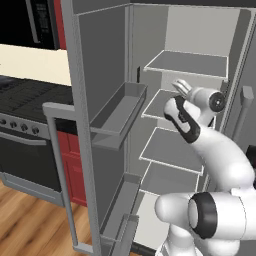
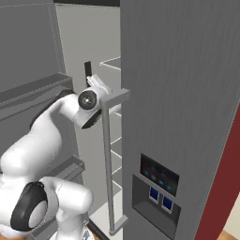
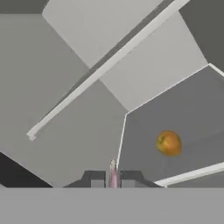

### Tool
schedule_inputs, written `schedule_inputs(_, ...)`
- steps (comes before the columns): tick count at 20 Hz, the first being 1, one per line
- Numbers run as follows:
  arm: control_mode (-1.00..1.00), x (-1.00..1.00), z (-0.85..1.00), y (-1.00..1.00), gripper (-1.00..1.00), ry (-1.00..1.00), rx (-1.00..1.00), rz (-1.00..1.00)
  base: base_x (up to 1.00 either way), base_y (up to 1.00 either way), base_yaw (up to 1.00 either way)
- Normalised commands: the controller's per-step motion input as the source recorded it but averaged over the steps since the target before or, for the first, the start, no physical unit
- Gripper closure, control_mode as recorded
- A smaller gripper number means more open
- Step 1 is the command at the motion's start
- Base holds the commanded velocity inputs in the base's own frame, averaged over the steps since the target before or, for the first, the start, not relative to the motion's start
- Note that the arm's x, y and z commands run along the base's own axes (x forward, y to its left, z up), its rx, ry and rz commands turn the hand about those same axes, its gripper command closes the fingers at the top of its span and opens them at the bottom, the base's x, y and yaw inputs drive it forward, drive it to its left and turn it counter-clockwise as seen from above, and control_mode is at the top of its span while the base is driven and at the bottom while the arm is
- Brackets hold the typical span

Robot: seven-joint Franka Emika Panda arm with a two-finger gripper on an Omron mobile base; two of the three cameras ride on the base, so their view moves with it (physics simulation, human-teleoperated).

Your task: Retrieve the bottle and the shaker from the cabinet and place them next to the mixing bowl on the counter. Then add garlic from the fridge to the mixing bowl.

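Observation:
My gripper (image 3: 113, 178) is shut, and a thin pale pinkish piece, the garlic (image 3: 113, 169) by its look, is pinched between the fingertips. In the left base view the gripper (image 1: 182, 86) reaches into the open fridge, above the second shelf (image 1: 159, 104) and pointing up and back. The right base view shows the hand (image 2: 89, 77) just inside the fridge, behind the door handle (image 2: 107, 154). The bottle, the shaker and the mixing bowl are out of view.
An orange-yellow round fruit (image 3: 169, 143) lies on a fridge shelf to the right of the fingers. The open left door (image 1: 100, 75) with its bins (image 1: 120, 112) flanks the arm. A stove (image 1: 25, 115) is further left. The shut right door carries a dispenser (image 2: 157, 180).

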Motion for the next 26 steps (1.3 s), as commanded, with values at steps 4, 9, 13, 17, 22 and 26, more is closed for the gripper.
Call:
schedule_inputs(4, -1.0, -0.78, 0.07, -0.01, 1.0, 0.14, 0.06, 0.16, 0.0, 0.0, 0.0)
schedule_inputs(9, -1.0, -0.6, 0.03, 0.0, 1.0, 0.11, 0.04, 0.12, 0.0, 0.0, 0.0)
schedule_inputs(13, -1.0, -0.63, 0.06, 0.0, 1.0, 0.01, 0.12, 0.03, 0.0, 0.0, 0.0)
schedule_inputs(17, -1.0, -0.8, 0.41, -0.1, 1.0, 0.0, 0.21, 0.04, 0.0, 0.0, 0.0)
schedule_inputs(22, -1.0, -0.88, 0.43, -0.26, 1.0, 0.01, 0.31, 0.02, 0.0, 0.0, 0.0)
schedule_inputs(26, -1.0, -0.92, 0.35, -0.51, 1.0, 0.0, 0.33, 0.0, 0.0, 0.0, 0.0)
